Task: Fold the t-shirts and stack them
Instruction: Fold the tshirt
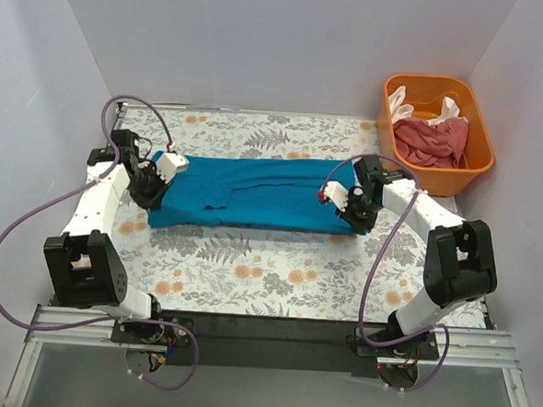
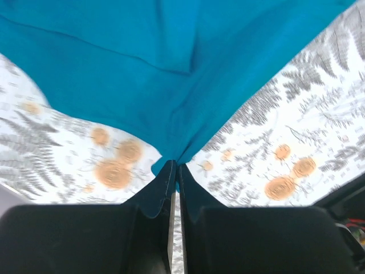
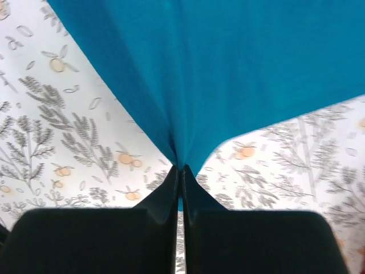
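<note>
The teal-blue t-shirt [image 1: 254, 193] lies stretched across the middle of the floral table, folded into a long band. My left gripper [image 1: 152, 196] is shut on its left end, and the left wrist view shows my left gripper [image 2: 174, 166] pinching a bunched corner of the teal-blue cloth [image 2: 171, 74]. My right gripper [image 1: 352, 213] is shut on its right end, and in the right wrist view my right gripper [image 3: 181, 168] pinches the teal-blue cloth [image 3: 228, 68]. The dusty pink-red t-shirt [image 1: 432, 141] and the cream-white t-shirt [image 1: 402, 105] lie crumpled in the orange tub [image 1: 477, 165].
The orange tub stands at the back right corner beside the right wall. White walls close in the table on three sides. A floral tablecloth [image 1: 249, 267] covers the table in front of the shirt. Purple cables loop off both arms.
</note>
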You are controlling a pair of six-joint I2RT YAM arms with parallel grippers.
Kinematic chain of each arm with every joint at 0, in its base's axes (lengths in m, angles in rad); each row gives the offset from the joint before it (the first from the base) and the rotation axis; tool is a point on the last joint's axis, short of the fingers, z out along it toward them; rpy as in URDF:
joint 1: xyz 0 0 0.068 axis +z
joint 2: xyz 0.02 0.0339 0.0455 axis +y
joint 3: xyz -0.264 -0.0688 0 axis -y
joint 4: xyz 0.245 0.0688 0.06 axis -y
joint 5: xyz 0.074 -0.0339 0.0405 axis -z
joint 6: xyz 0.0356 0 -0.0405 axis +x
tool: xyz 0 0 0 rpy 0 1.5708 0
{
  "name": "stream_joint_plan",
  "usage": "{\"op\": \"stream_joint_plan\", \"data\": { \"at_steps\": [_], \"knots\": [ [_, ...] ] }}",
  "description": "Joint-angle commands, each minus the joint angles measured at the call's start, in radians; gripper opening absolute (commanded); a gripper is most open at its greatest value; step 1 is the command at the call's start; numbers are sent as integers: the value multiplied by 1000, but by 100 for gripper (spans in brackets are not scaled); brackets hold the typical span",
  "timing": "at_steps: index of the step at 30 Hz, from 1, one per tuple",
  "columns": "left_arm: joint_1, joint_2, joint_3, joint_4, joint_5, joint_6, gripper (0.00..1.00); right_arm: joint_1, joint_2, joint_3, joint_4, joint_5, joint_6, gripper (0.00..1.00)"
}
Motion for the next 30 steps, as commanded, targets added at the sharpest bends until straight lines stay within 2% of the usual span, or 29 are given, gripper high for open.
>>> {"op": "stream_joint_plan", "data": {
  "at_steps": [1,9,13,16,30],
  "knots": [
    [9,49,88,-41,49,13,0,-31,37,102,-43,-22,-44,1],
    [9,219,295,10,51,-26,0,-41,191,335,-81,-38,-58,1],
    [-5,350,457,-7,48,-24,0,-48,254,410,-94,-30,-75,1],
    [-16,414,524,-4,36,-15,0,-56,308,472,-103,-25,-87,1],
    [-62,618,685,51,-7,17,0,-94,504,722,-124,-13,-113,1]
  ]
}}
